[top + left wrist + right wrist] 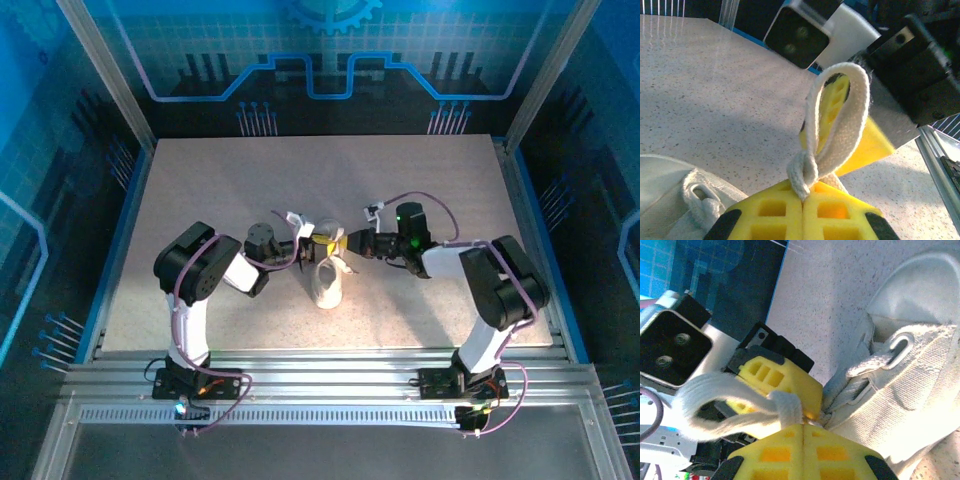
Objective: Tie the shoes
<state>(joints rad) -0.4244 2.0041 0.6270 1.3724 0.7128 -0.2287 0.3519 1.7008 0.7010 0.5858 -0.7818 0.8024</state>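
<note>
The white shoe (328, 285) stands at the table's middle, toe toward the far edge; its side and eyelets show in the right wrist view (912, 390). Just above its opening both grippers meet tip to tip. My left gripper (310, 243) (803, 197) is shut, pinching the base of a white lace loop (840, 120) that stands up from its tips. My right gripper (348, 243) (804, 426) is shut too, with a wrapped bit of lace (786, 409) caught at its tips. The right gripper's yellow fingers (867, 145) sit right behind the loop.
The speckled table (200, 190) lies open around the shoe, fenced by metal rails and blue panels. Each wrist's camera housing (800, 32) (670, 347) hangs close in front of the other gripper. A loose lace end (292, 216) trails on the right gripper's side of the shoe.
</note>
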